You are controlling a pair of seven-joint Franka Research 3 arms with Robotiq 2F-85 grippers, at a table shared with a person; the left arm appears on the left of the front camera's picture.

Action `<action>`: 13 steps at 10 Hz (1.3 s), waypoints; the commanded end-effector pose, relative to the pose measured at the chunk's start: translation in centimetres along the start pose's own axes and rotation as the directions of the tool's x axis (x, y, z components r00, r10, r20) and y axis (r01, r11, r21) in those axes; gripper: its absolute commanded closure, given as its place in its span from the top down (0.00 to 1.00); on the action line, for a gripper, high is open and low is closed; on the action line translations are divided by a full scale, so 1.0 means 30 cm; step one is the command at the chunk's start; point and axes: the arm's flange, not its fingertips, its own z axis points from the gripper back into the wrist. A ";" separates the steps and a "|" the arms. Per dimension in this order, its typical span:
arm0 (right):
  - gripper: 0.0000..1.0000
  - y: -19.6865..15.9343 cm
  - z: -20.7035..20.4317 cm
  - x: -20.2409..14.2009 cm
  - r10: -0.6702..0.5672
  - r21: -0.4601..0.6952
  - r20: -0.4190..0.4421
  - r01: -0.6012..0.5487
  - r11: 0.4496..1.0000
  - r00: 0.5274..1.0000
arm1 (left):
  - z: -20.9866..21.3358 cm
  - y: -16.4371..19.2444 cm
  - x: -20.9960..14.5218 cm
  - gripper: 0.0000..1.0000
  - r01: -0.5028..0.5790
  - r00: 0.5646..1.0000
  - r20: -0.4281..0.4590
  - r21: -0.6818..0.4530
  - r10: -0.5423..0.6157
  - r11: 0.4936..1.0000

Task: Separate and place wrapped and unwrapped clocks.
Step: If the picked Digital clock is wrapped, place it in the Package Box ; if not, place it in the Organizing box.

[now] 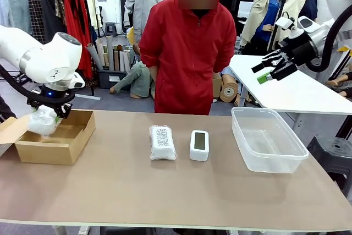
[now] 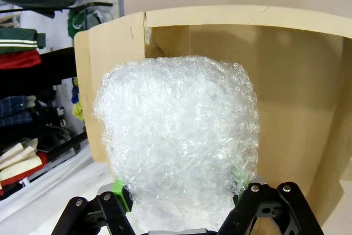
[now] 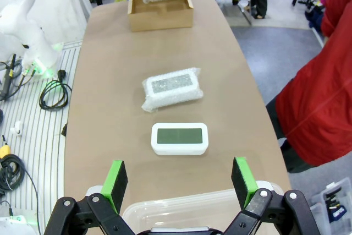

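Nearest the front camera ran the smooth tan surface (image 1: 165, 202). On it a labelled bundle (image 1: 163, 142) in crinkled bubble wrap lay just beside a bare clock (image 1: 199, 145), white and round-cornered with a grey-green screen. A clear plastic tub (image 1: 237, 133) sat to the right and an open cardboard box (image 1: 44, 152) at the left. The left arm (image 1: 49, 61) bent down over that box, its left jaws clenched on a second bundle (image 1: 43, 120) at the box's open top. The right arm (image 1: 308, 42) hung high at the right, well above the surface, its right jaws released. From the left wrist, the held bundle's bubbly white film bulged between green pads (image 2: 118, 186), with plain cardboard walls behind. From the right wrist, wide-apart green pads (image 3: 115, 179) framed the bare clock. The labelled bundle's dark print lay beyond it, and a person's red sleeve (image 3: 324, 97) showed at the side.
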 end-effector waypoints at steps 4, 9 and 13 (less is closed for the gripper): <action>1.00 0.001 0.003 0.004 0.004 -0.001 -0.003 -0.004 1.000 1.000 | -0.056 -0.033 0.016 0.00 0.028 0.999 -0.045 0.069 -0.025 0.997; 1.00 0.001 0.003 0.004 0.004 -0.001 -0.003 -0.004 1.000 1.000 | -0.084 -0.077 0.009 0.00 0.052 0.997 -0.055 0.105 -0.047 0.993; 1.00 0.001 0.003 0.004 0.004 -0.001 -0.003 -0.004 1.000 1.000 | -0.091 -0.127 -0.001 0.00 0.094 0.994 -0.073 0.128 -0.085 0.987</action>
